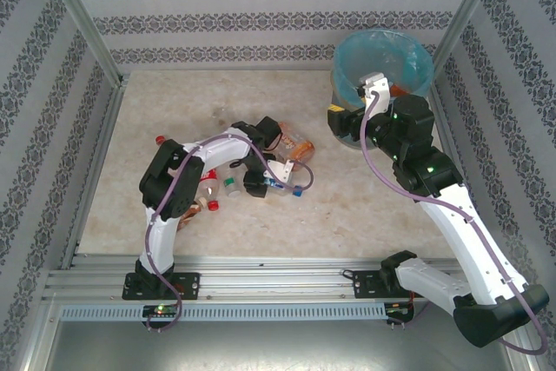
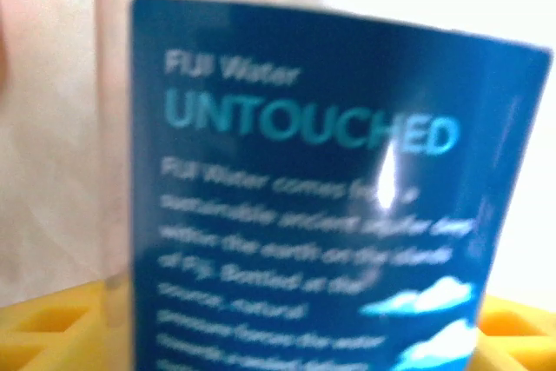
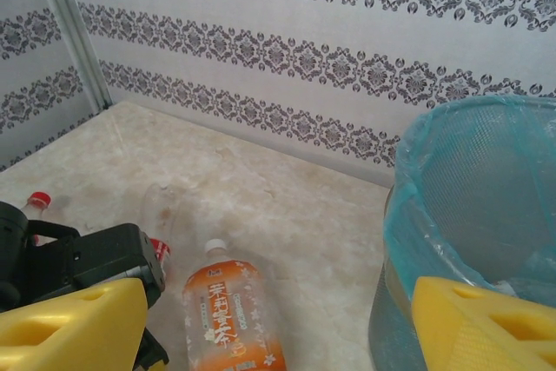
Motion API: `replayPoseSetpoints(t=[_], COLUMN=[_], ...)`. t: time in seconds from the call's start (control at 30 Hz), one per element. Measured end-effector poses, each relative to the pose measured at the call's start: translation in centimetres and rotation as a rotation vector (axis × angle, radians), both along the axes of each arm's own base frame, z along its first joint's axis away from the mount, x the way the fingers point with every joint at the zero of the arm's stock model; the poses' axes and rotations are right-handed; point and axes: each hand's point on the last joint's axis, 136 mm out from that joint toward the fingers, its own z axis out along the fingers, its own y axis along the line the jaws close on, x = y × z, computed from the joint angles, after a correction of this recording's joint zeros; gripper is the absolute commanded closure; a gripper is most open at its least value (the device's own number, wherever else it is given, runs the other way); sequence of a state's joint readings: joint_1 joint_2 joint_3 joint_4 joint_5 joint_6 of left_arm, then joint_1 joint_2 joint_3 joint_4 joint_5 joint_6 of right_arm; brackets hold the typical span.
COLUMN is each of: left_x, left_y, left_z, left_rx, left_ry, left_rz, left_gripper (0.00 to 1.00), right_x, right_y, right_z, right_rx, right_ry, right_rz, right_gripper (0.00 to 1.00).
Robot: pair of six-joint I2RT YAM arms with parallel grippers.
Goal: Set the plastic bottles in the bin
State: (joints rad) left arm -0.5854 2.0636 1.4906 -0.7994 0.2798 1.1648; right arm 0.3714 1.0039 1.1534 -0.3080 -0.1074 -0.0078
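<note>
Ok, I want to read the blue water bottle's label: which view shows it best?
Left wrist: the Fiji Water bottle is close up, its blue label readable though blurred. Top external shows it small, lying under the left gripper, label mostly hidden.

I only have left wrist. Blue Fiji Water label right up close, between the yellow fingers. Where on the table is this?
Observer: Top view has the left gripper low among the plastic bottles clustered in the middle of the table.
Operator: Bin?
Observer: The bin stands at the far right corner, well away from that cluster.
Operator: Right arm blocking it?
Observer: The right gripper hangs at the bin's near rim, jaws open, nothing between them.
</note>
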Motion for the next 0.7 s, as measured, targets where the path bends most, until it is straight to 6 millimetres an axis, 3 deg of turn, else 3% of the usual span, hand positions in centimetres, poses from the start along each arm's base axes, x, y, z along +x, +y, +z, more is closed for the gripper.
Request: replayPoseSetpoints(t=[0.2, 0.47, 0.7], left_x=[0.1, -0.6, -1.1], left_y=[0.4, 0.7, -0.1], left_z=[-0.1, 0.4, 4.2], left_rx=[-0.017, -0.062, -0.172], left_ry=[0.025, 0.046, 0.008], left_rz=[0.044, 0.094, 0.130], left_gripper=[0.40, 0.41, 0.41], right_x=[0.1, 0.0, -0.6], right_y=[0.2, 1.2, 1.8], right_z=[-0.2, -0.9, -0.4], right_rx=[-0.002, -0.007, 0.006], right_ry=[0.006, 0.034, 0.030], right_rz=[0.004, 0.039, 0.062], right_gripper=[0.20, 0.20, 0.20])
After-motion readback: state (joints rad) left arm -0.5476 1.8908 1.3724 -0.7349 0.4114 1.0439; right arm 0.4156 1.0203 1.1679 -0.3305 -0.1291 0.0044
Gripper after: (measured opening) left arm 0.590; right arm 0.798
